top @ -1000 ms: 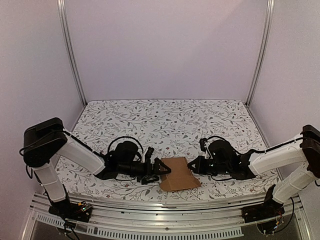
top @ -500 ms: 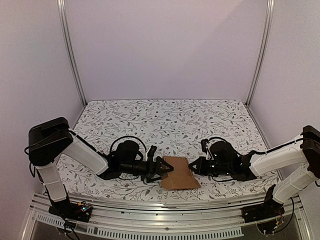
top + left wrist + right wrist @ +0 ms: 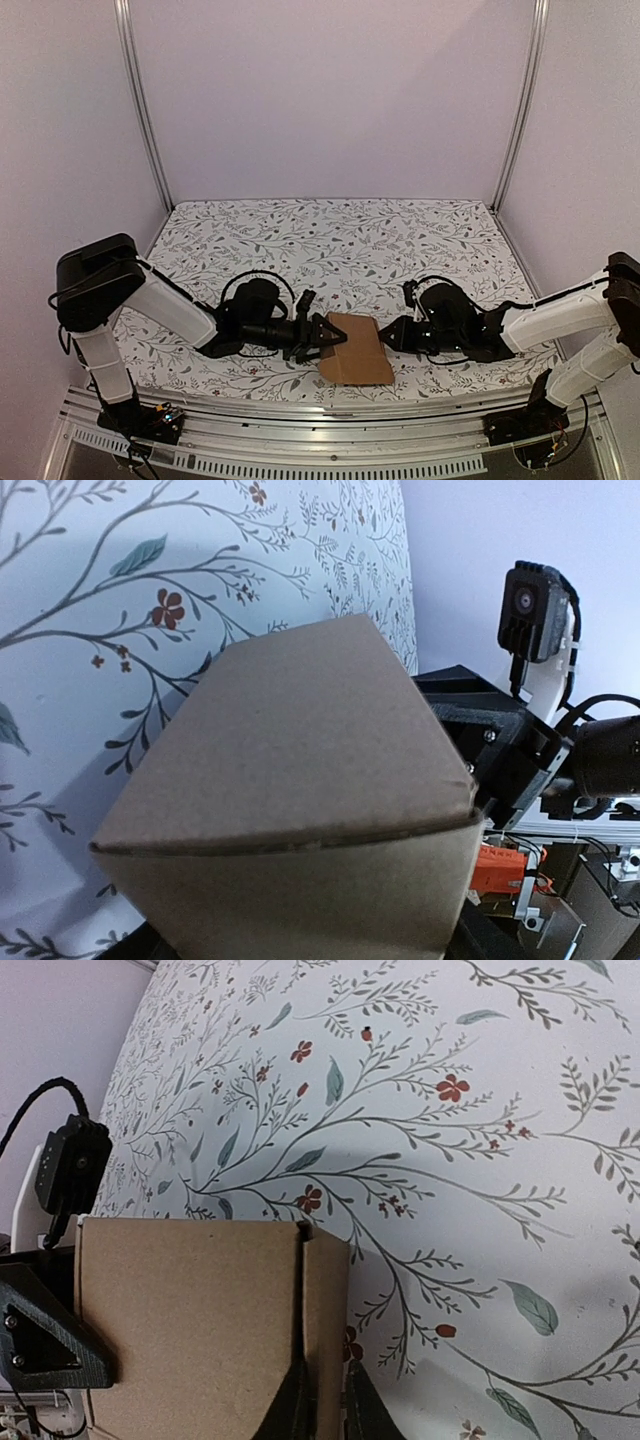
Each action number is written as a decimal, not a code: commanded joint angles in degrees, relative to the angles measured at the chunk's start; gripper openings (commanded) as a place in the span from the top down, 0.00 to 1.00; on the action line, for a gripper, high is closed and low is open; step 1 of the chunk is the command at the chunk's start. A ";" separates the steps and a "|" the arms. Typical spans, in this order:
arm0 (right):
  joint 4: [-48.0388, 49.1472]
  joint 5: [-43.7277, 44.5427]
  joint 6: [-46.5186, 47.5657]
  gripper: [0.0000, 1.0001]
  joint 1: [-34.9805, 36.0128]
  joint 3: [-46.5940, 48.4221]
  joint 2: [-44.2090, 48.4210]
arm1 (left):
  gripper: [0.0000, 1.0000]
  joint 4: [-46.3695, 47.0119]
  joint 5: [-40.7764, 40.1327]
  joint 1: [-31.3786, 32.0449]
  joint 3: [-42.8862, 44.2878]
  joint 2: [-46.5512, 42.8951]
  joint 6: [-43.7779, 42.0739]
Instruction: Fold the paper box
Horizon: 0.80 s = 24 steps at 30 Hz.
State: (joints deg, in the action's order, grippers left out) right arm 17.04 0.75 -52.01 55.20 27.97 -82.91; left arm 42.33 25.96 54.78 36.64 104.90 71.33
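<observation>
The paper box (image 3: 356, 350) is a brown cardboard piece held just above the floral cloth near the table's front, between both arms. My left gripper (image 3: 320, 336) meets its left side; in the left wrist view the paper box (image 3: 300, 780) fills the space between my jaws, and only dark fingertips show on both sides of it at the bottom edge. My right gripper (image 3: 386, 335) comes from the right. Its two fingertips (image 3: 300, 1405) stand close together on a narrow side flap of the paper box (image 3: 190, 1310). The left gripper's black finger (image 3: 45, 1345) presses the far side.
The floral tablecloth (image 3: 340, 250) covers the table. Aluminium posts (image 3: 140, 110) and pale walls close in the back and sides. A metal rail (image 3: 330, 420) runs along the front edge, just below the box.
My left gripper has moved right onto the box's left side and its jaws have narrowed around it. The box has shifted slightly. The right gripper has stayed on its flap.
</observation>
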 commanded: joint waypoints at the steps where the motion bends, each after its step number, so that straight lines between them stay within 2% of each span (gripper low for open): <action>1: -8.23 -1.09 1.36 0.79 0.44 -1.40 2.59 | 0.47 -2.60 0.66 -0.88 0.60 -1.81 -1.81; 7: -11.88 1.97 5.67 0.67 0.44 -0.26 11.99 | 0.49 -1.72 2.68 -2.76 -0.87 -4.22 -0.65; 11: -15.82 1.54 13.56 0.54 0.45 1.67 17.52 | 0.50 -0.48 6.29 -4.69 -1.99 -6.16 1.07; 15: -21.34 0.09 22.03 0.47 0.49 5.05 20.55 | 0.50 -0.28 10.47 -6.92 -3.28 -8.73 2.22; 18: -24.07 -2.11 28.91 0.33 0.49 7.75 22.29 | 0.52 0.06 14.96 -8.79 -3.68 -10.90 3.37; 22: -26.11 -5.09 38.56 0.24 0.52 12.28 22.63 | 0.56 -1.19 22.01 -11.86 -3.40 -14.15 3.77; 24: -27.03 -6.54 43.25 0.14 0.46 14.45 22.09 | 0.57 -2.80 24.02 -13.39 -3.38 -16.14 3.58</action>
State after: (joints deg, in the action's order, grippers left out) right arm -5.93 -2.04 -22.37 55.48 38.04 -61.01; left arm 41.12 42.26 44.51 33.58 92.51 74.41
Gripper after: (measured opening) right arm 0.794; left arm 0.650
